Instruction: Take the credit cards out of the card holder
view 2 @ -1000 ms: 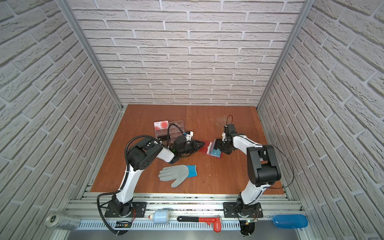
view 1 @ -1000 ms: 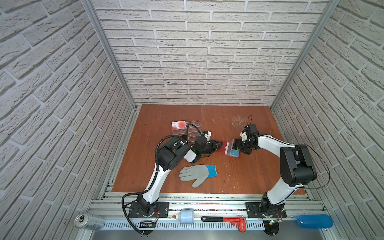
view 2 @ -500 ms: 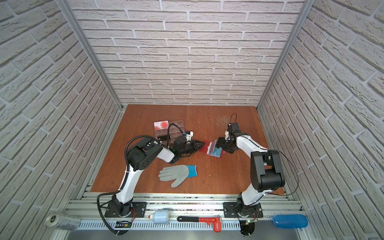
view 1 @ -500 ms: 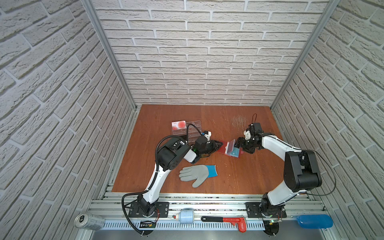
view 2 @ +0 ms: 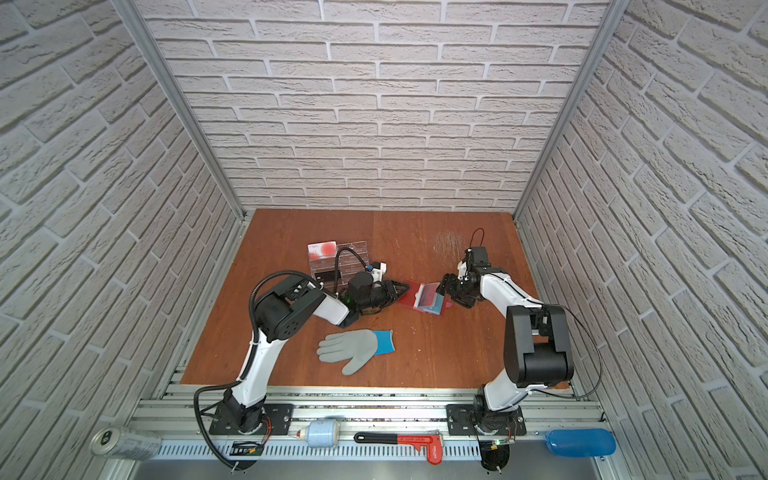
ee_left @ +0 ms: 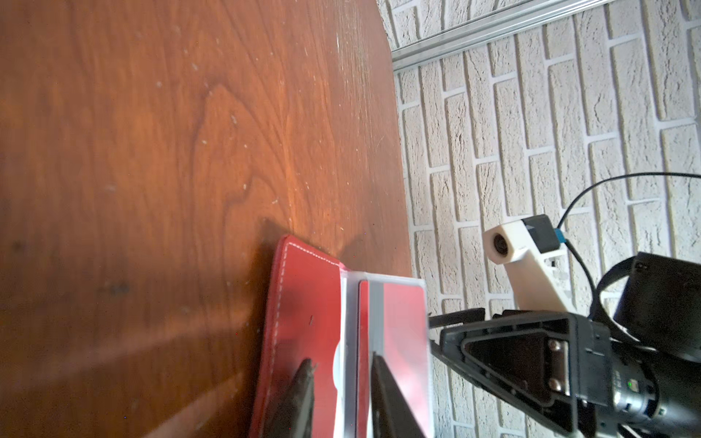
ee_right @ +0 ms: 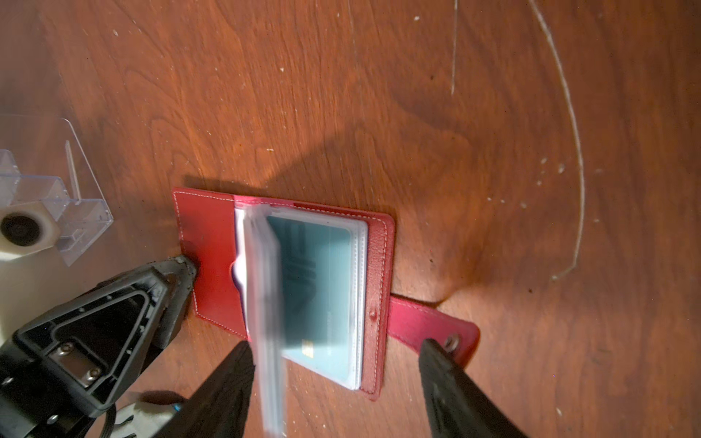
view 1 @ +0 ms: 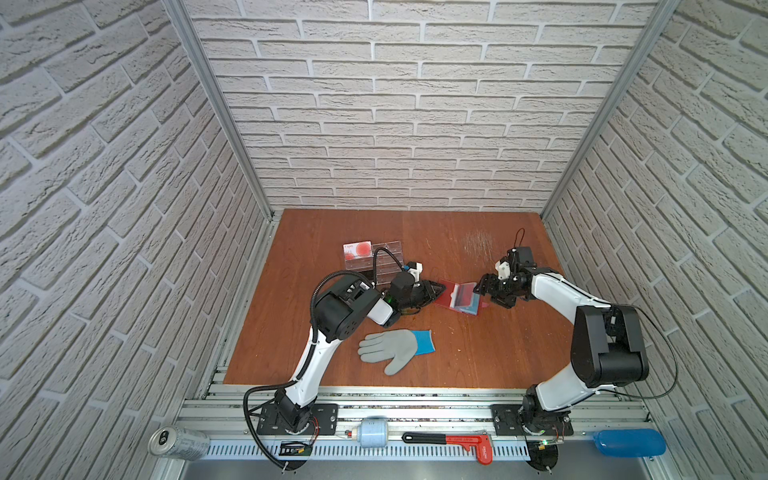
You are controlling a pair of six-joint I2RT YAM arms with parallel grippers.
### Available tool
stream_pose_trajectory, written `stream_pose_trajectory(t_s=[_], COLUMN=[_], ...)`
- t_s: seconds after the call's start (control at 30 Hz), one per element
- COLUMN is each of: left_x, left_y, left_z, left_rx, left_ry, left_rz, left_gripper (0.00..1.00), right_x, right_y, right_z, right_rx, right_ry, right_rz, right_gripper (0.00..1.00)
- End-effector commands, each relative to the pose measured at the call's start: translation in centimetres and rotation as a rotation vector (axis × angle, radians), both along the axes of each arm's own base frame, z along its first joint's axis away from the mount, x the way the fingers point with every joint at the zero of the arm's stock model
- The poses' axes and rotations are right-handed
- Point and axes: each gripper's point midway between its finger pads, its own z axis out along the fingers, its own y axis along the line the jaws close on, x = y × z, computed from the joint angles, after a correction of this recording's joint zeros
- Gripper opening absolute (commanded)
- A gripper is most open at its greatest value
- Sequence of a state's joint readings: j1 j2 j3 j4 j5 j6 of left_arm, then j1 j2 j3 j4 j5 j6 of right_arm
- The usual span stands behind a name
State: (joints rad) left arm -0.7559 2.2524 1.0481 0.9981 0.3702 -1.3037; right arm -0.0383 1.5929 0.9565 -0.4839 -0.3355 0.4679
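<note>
The dark red stitched card holder (view 1: 449, 293) lies open midway across the scratched red-brown wooden bench (view 1: 498, 353), boxed in by white brick-patterned walls (view 1: 395, 124). Since a second ago the right arm's elbow (view 1: 606, 332) has swung outward. The holder's long axis runs left-right, and its snap strap tab (ee_right: 425, 318) points right. The left gripper (ee_left: 341, 358), narrowly parted, touches the left cover (ee_right: 208, 246); whether it pinches, I cannot tell. The right gripper (ee_right: 335, 344) gapes wide astride the light blue plastic card (ee_right: 315, 288).

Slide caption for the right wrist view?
Open right pincer at the opened card holder, light blue card showing inside; left pincer touching its edge.
</note>
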Motion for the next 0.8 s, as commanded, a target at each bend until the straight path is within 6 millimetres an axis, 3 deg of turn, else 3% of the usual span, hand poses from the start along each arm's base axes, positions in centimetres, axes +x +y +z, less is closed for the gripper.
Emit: stream_pose_trajectory(t_s=[0.0,0.1,0.3,0.63,0.77], left_x=[-1.1,-1.1,-1.2,-1.8,-1.9], left_y=[1.5,1.7,2.0,3.1,3.3], left_z=[-4.6,-4.7,-4.7,-4.5,-4.2], left_rx=[0.119,0.12,0.117,0.121,0.114], left_ry=[0.093,0.096,0.098,0.098,0.097], left_rz=[0.015,0.019,0.023,0.042,0.044], left_gripper=[0.28,0.28,0.28,0.28,0.27], right_x=[0.7,0.9,1.1,1.9,2.0], right_y=[0.6,1.1,1.9,2.5,3.7], right_z=[1.3,1.2,0.0,-2.4,-3.2], right_rx=[0.056,0.085,0.12,0.069,0.073], right_ry=[-0.066,-0.08,-0.061,-0.013,-0.004], right_rz=[-0.001,0.004,0.019,0.045,0.085], right_gripper=[0.71,0.76,0.76,0.63,0.57])
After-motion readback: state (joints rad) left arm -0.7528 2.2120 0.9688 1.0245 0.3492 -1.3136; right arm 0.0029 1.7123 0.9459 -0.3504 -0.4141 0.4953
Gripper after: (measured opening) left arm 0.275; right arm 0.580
